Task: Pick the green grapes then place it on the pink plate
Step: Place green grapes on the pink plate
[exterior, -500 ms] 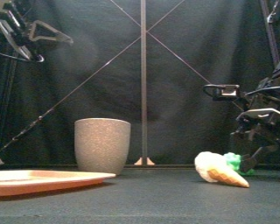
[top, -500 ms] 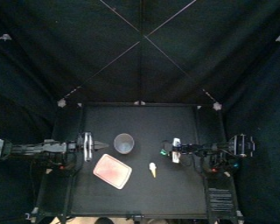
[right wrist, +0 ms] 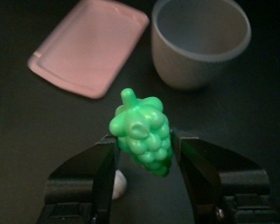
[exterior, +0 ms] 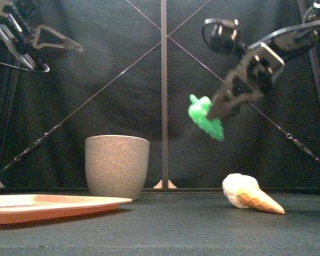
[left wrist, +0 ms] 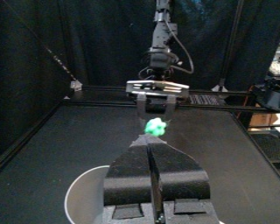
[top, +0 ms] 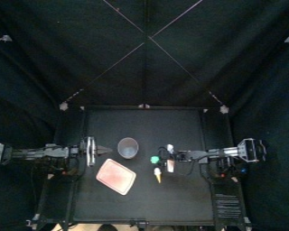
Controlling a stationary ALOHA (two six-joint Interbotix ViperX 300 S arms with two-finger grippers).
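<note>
The green grapes [exterior: 206,116] hang in the air above the table, with my right gripper [exterior: 220,104] shut on them. Seen from above, the grapes [top: 155,160] are between the grey speckled cup [top: 127,146] and the cone-shaped toy [top: 158,175]. In the right wrist view the grapes [right wrist: 143,136] sit between the jaws, with the pink plate [right wrist: 88,57] and the cup [right wrist: 201,39] beyond. The pink plate [top: 116,175] lies flat at the front left. My left gripper [top: 90,149] rests at the left, its jaws [left wrist: 154,166] shut and holding nothing.
A cream and orange cone toy [exterior: 252,193] lies on the table right of the middle, below the lifted grapes. The grey cup [exterior: 117,166] stands upright behind the plate [exterior: 49,205].
My right gripper has risen from the table beside the cone toy, carrying the grapes up and to the left. The left arm has not moved.
</note>
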